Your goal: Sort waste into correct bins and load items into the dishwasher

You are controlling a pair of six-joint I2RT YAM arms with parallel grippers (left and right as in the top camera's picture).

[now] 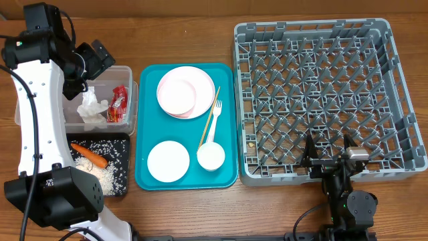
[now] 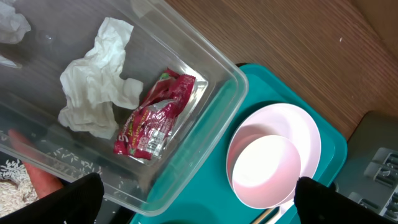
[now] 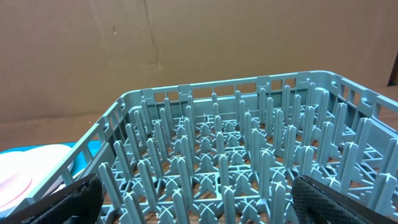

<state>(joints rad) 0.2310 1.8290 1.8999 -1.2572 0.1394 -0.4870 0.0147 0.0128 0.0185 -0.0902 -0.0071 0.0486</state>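
On the red snack wrapper (image 1: 120,104) there is print, but none of it can be read. It lies in the clear tub (image 1: 130,73) at the far left of the table, just right of a crumpled white napkin (image 1: 92,107). Just near of the tub, the black tray (image 1: 127,167) holds the carrot (image 1: 89,154) and a scatter of rice (image 1: 93,173). The left gripper (image 1: 95,55) hangs over the tub's far side with its jaws spread wide and nothing between them. The white left arm (image 1: 37,114) covers the left parts of the tub and the black tray in the overhead view.

In the middle sits the teal tray (image 1: 144,134). The pink plate (image 1: 200,84) is at its far end with a small bowl (image 1: 177,94) resting on it, a white bowl (image 1: 168,161) is at near left and the cup (image 1: 210,156) at near right. The fork (image 1: 212,126) and chopstick (image 1: 205,127) lie side by side between plate and cup, their near ends by the cup.

The grey dish rack (image 1: 314,27) fills the right side. The right gripper (image 1: 328,150) sits at its near edge, jaws wide apart and holding nothing. In its wrist view the rack's left wall partly hides the plate.

The table (image 1: 187,214) is brown wood grain, and plain cardboard (image 3: 186,43) stands behind the rack
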